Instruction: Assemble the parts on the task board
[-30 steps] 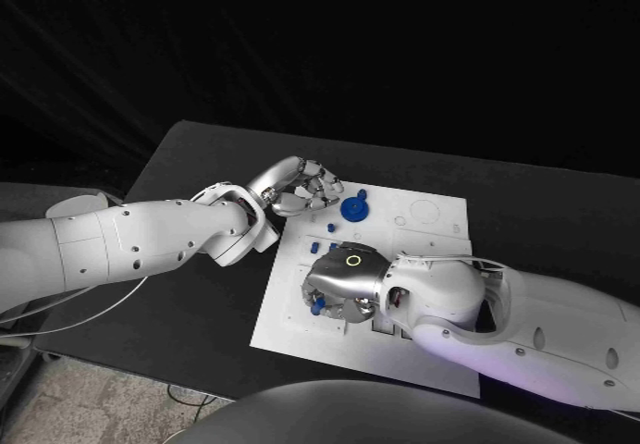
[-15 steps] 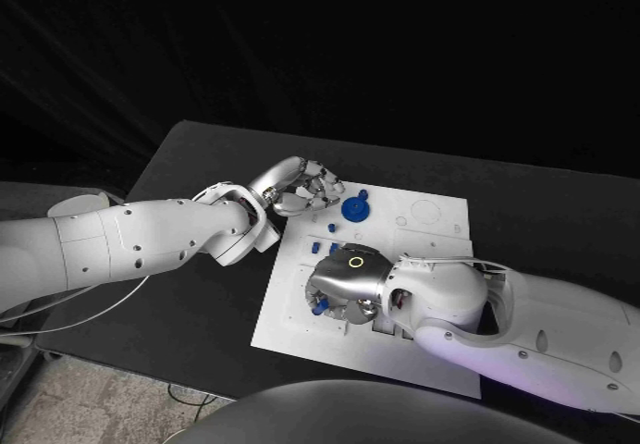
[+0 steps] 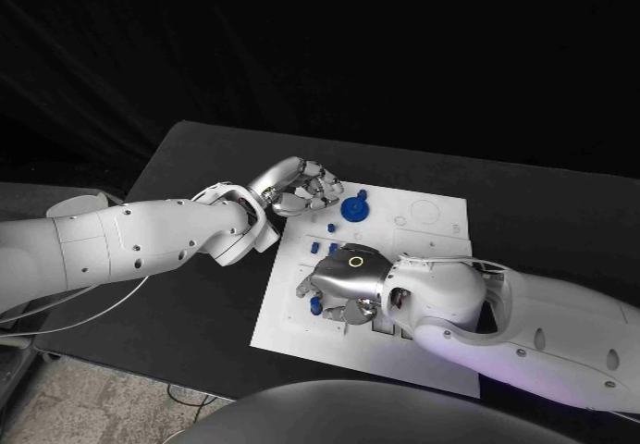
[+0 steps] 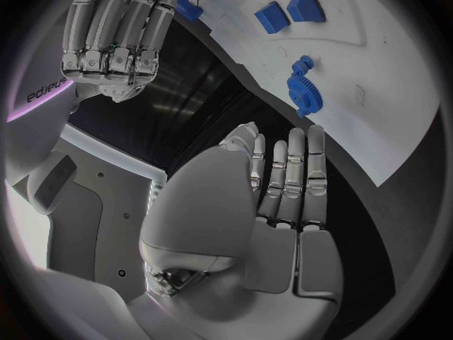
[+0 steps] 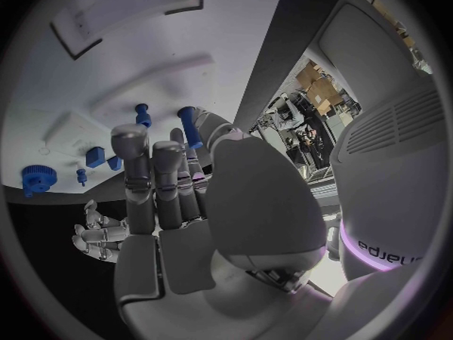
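One small shift: the right hand point(image 3: 344, 289) slides along the task board point(image 3: 427, 242), fingers now opening around a blue peg point(image 5: 189, 125), while the left hand point(image 3: 296, 188) stays empty, fingers loosely curled.

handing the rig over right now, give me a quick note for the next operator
Left hand: holds nothing, fingers loosely curled, hovering at the board's far left corner.
Right hand: low over the board's left side, fingers on a blue peg; whether it grips it I cannot tell.
Task board: blue gear near the far edge, small blue blocks between gear and right hand.
Done: nothing clearly assembled.
Left: seat the peg, then the gear and blocks.
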Tool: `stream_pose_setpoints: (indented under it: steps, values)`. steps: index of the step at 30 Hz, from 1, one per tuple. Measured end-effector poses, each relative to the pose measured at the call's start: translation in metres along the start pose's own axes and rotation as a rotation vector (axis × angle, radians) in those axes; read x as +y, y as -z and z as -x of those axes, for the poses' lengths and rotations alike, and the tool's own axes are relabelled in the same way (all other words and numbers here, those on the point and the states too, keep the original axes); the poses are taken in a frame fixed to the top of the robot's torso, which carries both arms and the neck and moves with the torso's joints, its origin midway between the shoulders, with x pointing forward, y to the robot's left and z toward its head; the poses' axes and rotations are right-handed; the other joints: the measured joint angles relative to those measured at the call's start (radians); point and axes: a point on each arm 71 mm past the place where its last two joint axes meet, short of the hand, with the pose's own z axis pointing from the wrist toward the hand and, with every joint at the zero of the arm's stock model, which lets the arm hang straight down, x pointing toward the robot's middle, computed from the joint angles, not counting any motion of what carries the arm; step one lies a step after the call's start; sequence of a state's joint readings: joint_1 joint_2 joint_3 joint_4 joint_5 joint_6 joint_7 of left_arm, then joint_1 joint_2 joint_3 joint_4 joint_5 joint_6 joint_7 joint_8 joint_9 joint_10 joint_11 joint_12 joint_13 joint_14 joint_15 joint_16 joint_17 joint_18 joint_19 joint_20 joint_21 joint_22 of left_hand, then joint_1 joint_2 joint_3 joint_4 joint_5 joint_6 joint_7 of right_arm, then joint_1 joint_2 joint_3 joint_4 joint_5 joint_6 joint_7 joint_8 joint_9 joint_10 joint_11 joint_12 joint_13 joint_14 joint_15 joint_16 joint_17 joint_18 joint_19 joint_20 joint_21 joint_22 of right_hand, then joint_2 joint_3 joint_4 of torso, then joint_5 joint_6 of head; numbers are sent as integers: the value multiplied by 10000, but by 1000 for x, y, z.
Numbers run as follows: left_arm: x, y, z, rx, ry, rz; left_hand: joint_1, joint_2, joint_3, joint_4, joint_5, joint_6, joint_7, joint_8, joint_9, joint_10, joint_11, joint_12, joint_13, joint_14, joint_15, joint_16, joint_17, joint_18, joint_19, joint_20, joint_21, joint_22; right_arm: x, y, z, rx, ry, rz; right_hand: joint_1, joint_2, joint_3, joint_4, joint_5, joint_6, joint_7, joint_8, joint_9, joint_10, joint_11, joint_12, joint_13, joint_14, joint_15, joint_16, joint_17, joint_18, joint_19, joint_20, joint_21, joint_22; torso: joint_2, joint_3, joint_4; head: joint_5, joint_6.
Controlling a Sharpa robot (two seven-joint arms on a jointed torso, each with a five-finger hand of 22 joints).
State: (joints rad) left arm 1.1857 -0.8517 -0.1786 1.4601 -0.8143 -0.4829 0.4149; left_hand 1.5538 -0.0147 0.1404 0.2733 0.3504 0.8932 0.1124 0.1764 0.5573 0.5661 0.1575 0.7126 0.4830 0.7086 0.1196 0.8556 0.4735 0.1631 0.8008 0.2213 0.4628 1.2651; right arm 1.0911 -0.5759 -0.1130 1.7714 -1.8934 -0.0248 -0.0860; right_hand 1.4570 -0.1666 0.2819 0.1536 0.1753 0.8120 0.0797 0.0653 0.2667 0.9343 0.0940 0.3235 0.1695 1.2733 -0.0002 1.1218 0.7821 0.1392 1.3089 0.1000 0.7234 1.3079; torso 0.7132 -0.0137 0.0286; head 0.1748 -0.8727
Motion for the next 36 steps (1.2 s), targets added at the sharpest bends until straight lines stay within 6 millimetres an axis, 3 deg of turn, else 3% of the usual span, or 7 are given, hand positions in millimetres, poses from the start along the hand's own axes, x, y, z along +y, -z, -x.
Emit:
stream_pose_setpoints:
  steps: [14, 19, 22, 27, 29, 30, 36]
  values:
    - [2, 0, 1, 1, 2, 100, 0, 0, -1, 1, 37, 0, 0, 0, 5, 0, 0, 0, 1, 0, 0, 0, -10, 0, 0, 0, 0, -2, -16, 19, -1, -465, -669, -452, -214, 21, -987, 429, -726, -439, -68, 61, -396, -1332, 195, 279, 384, -340, 125, -230, -336, 1, -232, 125, -826, -2, -1, 3, 3, -92, 0]
    - [3, 0, 1, -12, 4, 134, 30, 31, -1, 1, 37, 0, 0, 0, 7, 0, 0, 0, -7, 0, 0, 0, -10, 0, 0, 0, 0, 2, -39, 52, 13, -1022, -1210, -1100, -211, 23, -1120, 563, -766, -40, 331, 264, -409, -1079, 110, 992, 732, -296, 169, -107, -102, 0, -186, 170, -670, -3, -11, -3, -6, -171, 0]
    - [3, 1, 2, -29, 3, 157, 41, 41, -1, 1, 37, 0, 0, 0, 7, 0, 0, 0, -10, 0, 0, 0, -9, 0, 0, 0, 0, 11, -55, 79, 29, -1581, -1870, -1620, -104, 130, -1177, 619, -764, 416, 641, 588, -349, -411, -67, 2315, 1501, -96, 99, 166, 236, 0, 28, 159, -304, -3, -19, -9, -27, -196, 0]
    - [5, 2, 3, -52, 10, 198, 41, 41, -2, 2, 36, 0, 0, 0, 6, 0, 0, 0, -10, 0, 0, 0, -9, 0, 0, 0, 0, 10, -82, 121, 47, -2419, -3109, -2710, -164, 264, -1465, 519, -529, 1341, 410, 1542, 115, 482, -440, 7100, 5538, 116, -199, 495, 748, 0, 140, -61, -28, -4, -63, -19, -63, -267, 0]
    - [6, 2, 2, -62, 24, 220, 41, 41, -2, 2, 36, 0, -1, 0, 6, -17, 17, 0, -10, 0, 0, 0, -9, 0, 0, 0, 0, 10, -91, 132, 46, -2519, -3605, -3135, -337, 424, -1570, 571, -215, 1678, 201, 2107, 513, 3865, -633, 10578, 10019, 1459, -302, 2477, 3911, -330, 834, -193, 2133, -4, -81, -23, -81, -291, 0]
    - [6, 2, 2, -64, 37, 229, 41, 42, -1, 2, 36, 0, 0, 0, 6, -27, 27, 0, -10, 0, 0, 0, -9, 0, 0, 0, 0, 10, -95, 136, 44, -2497, -3797, -3331, -662, 472, -1694, 736, -127, 1799, 144, 2377, 713, 4807, -727, 11619, 10856, 1748, -350, 3252, 4749, -483, 1164, -242, 3196, -4, -92, -25, -95, -310, 0]
    - [8, 4, -1, -57, 150, 228, 41, 41, -2, 2, 36, 0, -1, 0, 6, -38, 38, 0, -31, 0, 0, 0, -9, 0, 0, 0, 0, 26, -115, 155, 23, -1536, -4729, -4842, -2623, 688, -1820, 1325, 406, 1910, -184, 3340, 1650, 5318, -990, 12438, 11388, 1930, -653, 4418, 5261, -790, 1580, -522, 5845, -5, -141, -30, -157, -435, 0]
